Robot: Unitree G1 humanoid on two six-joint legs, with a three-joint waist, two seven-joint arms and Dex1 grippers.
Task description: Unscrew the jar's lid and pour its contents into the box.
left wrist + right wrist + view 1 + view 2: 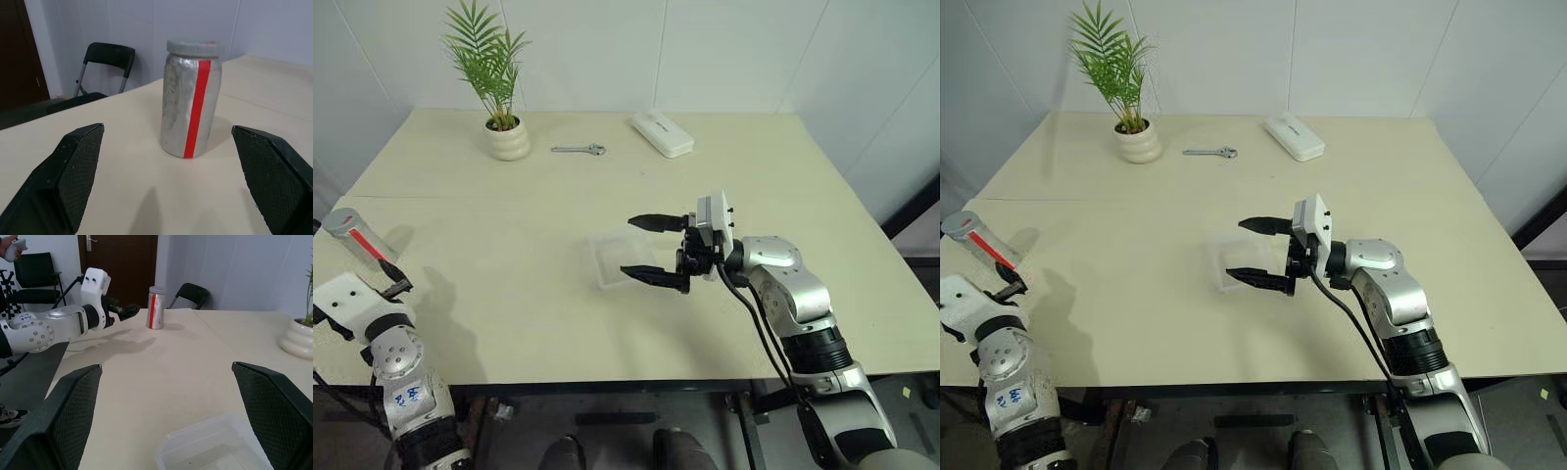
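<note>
The jar [359, 238] stands upright near the table's left edge, silvery grey with a red stripe down its side. Its grey lid [193, 47] is screwed on. The contents cannot be made out through its wall. My left gripper [171, 181] is open just short of the jar, fingers spread to either side without touching it. The box [608, 260], a clear shallow tray, lies at mid-table. My right gripper [643, 250] hovers open at the box's right side, pointing left across it, with nothing between its fingers.
A potted plant [508, 139], a small wrench [579, 149] and a white oblong case [662, 133] sit along the table's far side. Black chairs [108, 58] stand beyond the left edge. A person's hand [10, 247] shows in the background.
</note>
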